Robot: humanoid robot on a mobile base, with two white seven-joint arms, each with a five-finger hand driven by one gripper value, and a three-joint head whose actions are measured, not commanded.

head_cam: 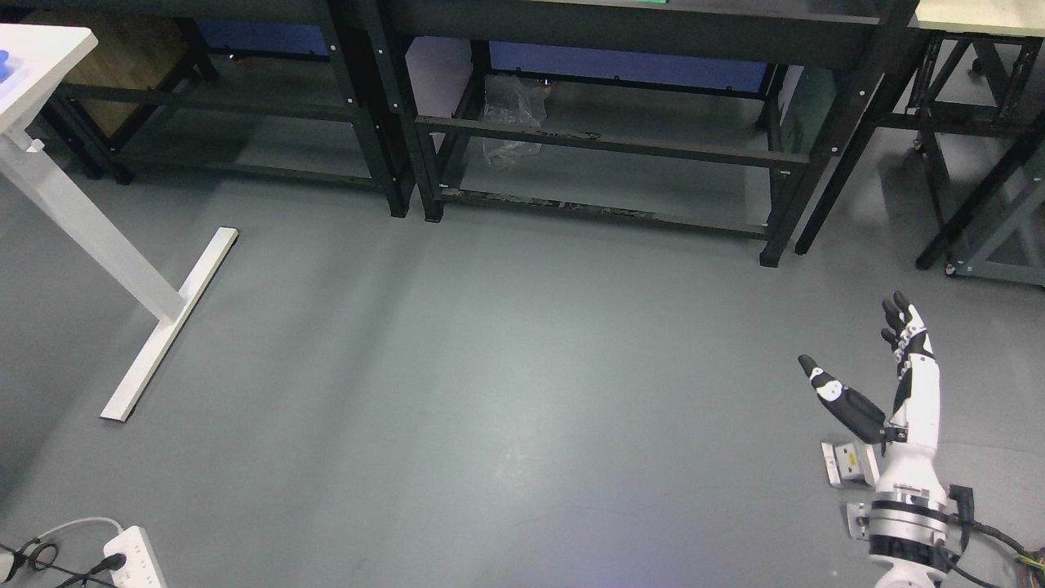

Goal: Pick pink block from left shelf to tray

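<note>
My right hand (865, 359) rises from the lower right corner above the grey floor, its thumb and fingers spread and holding nothing. No pink block, shelf contents or tray can be made out in the head view. A blue object (3, 62) pokes in on the white table (37, 73) at the upper left edge. My left hand does not show.
Black metal workbench frames (588, 147) line the far side, with a clear plastic bag (510, 118) under the middle one. The white table's leg and foot (167, 327) stretch across the left floor. A white power strip (135, 555) with cables lies at the bottom left.
</note>
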